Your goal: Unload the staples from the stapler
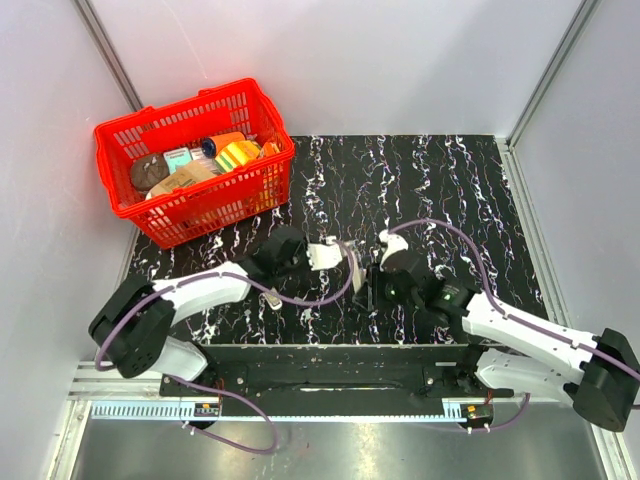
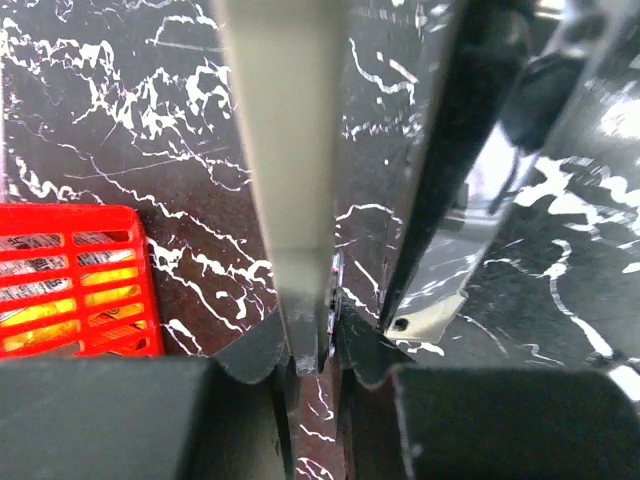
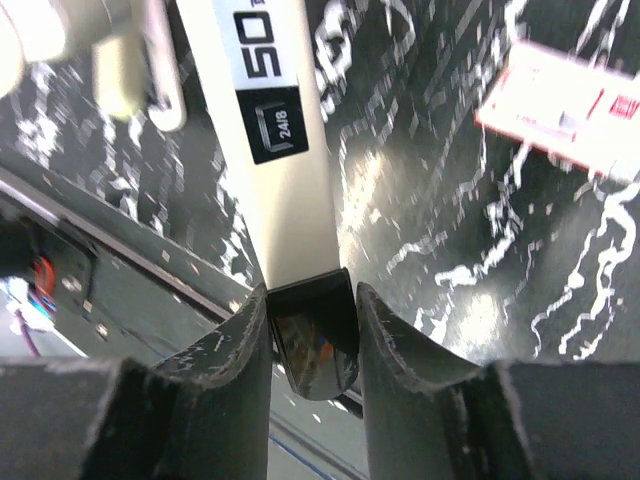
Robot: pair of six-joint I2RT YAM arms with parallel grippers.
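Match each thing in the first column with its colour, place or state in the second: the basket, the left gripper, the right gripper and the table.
Column one:
1 basket
2 left gripper
3 right gripper
4 table

Column two:
a black with white veins
b pinching the pale bar of the stapler
c red, at the back left corner
d clamped on the black end of the stapler

Pairs: 1-c; 2-b; 3-d; 4-a
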